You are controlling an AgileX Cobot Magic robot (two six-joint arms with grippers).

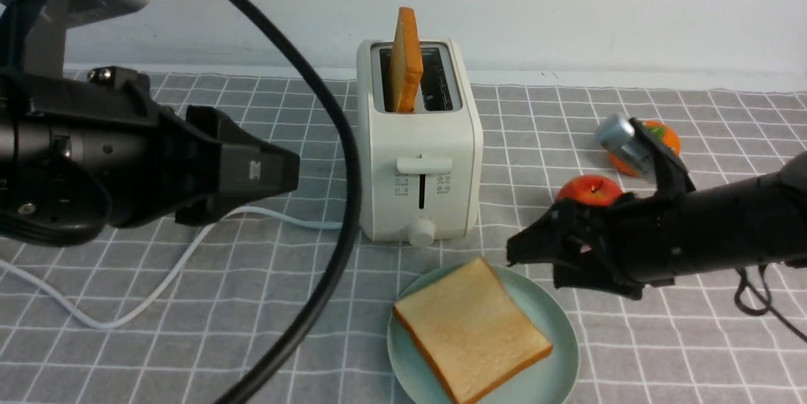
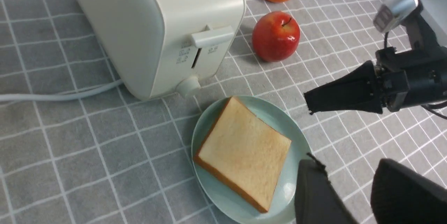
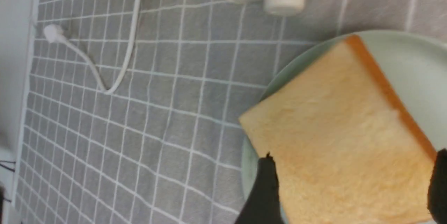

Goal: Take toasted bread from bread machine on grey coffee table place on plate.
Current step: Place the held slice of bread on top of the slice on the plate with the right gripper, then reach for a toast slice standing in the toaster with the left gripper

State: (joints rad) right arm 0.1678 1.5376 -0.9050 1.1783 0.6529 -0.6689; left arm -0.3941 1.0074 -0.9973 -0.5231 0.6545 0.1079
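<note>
Upright toast slice [image 1: 405, 60] at upper centre of front view, standing in picture-left slot of white toaster [image 1: 419, 158], top part proud of slot, leaning a little; other slot empty. Prob. light, dry, fairly stiff but crumbly: likely to dent or crack under a hard squeeze, crust edge firmer than face. Best to pinch exposed top across the two flat faces w/ gentle force, then lift straight up to clear slot w/o scraping. Flat toast slice [image 1: 470, 328] already on mint-green plate [image 1: 564, 353], lower centre, just in front of toaster knob; spare room on plate tight, so overlap prob. needed. Right gripper [image 1: 520, 253] just beside plate's upper-right rim, jaws apart in its wrist view, nothing held. Left gripper [image 1: 293, 174] mid-left, level w/ toaster body, jaws apart too, empty. Red apple [image 1: 589, 190] & orange fruit [image 1: 668, 139] right of toaster; white cord [image 1: 296, 220] trailing left over grey coffee table [image 1: 693, 353].
</note>
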